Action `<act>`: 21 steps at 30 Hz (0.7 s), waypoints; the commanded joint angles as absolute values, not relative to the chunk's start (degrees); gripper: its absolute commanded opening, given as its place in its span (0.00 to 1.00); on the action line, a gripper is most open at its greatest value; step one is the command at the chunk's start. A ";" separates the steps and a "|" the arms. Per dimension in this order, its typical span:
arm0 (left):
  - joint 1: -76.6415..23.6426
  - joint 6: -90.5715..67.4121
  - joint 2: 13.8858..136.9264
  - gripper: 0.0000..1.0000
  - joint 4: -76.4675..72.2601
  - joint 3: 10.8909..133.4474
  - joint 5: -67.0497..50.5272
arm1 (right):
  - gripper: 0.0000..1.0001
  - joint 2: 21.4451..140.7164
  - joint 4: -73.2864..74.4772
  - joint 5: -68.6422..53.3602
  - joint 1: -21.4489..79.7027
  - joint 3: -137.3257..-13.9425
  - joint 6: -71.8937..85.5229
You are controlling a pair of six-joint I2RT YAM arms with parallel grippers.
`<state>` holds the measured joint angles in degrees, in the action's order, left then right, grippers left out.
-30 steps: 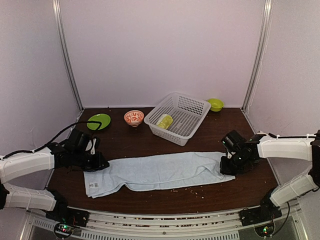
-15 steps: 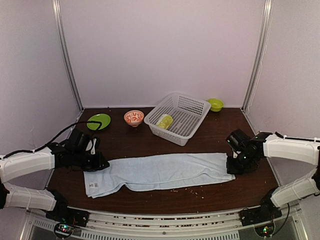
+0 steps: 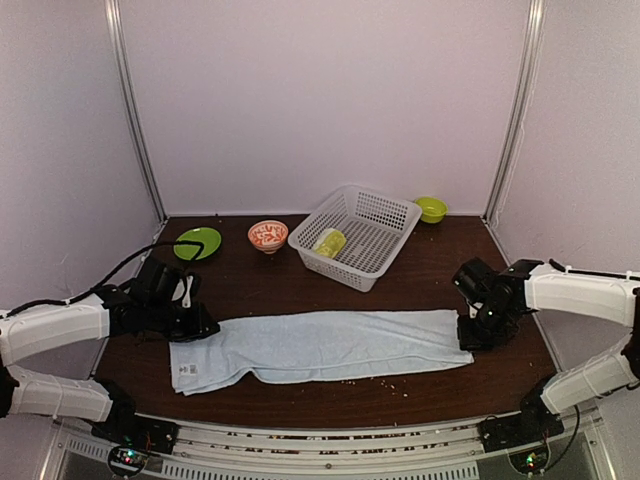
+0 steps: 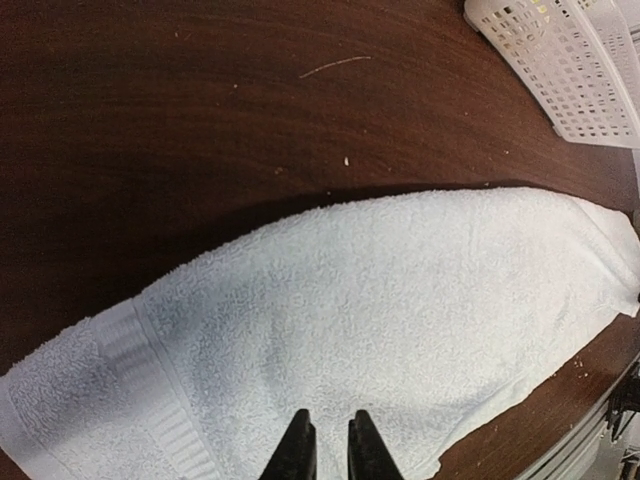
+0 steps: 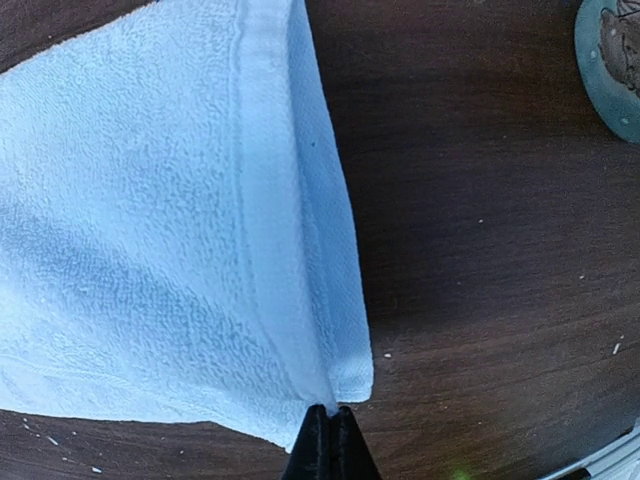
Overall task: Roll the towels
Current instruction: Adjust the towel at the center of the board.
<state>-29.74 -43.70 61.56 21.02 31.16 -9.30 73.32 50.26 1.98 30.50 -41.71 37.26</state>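
Right gripper (image 5: 330,422): jaws pressed fully together, pinching corner at right end of pale blue towel (image 3: 320,345). Left gripper (image 4: 331,442): jaws nearly together, thin slit between them, hovering over cloth at left end of same towel. Pale blue towel lies flat, stretched left to right across near part of dark wooden table (image 3: 420,275), between both grippers. Behind it, white mesh basket (image 3: 336,268) holds lime-green towel (image 3: 329,242), rolled up. Left of basket: orange patterned bowl (image 3: 267,235), then green plate (image 3: 198,243). Small green bowl (image 3: 431,209) beside basket's far right corner.
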 commanded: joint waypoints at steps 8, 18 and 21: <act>-29.98 -41.83 63.56 0.11 16.08 30.65 -11.56 | 0.00 77.87 56.32 6.22 28.87 -44.72 36.16; -30.01 -41.13 61.74 0.11 17.67 30.76 -11.07 | 0.34 82.41 57.13 5.04 28.56 -44.68 35.95; -30.00 -41.21 60.68 0.13 18.99 30.90 -10.74 | 0.48 77.84 58.85 6.55 28.61 -46.21 37.57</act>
<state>-29.74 -42.09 62.52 19.03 31.16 -10.72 82.63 55.81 4.25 28.86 -44.58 36.25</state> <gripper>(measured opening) 0.118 0.426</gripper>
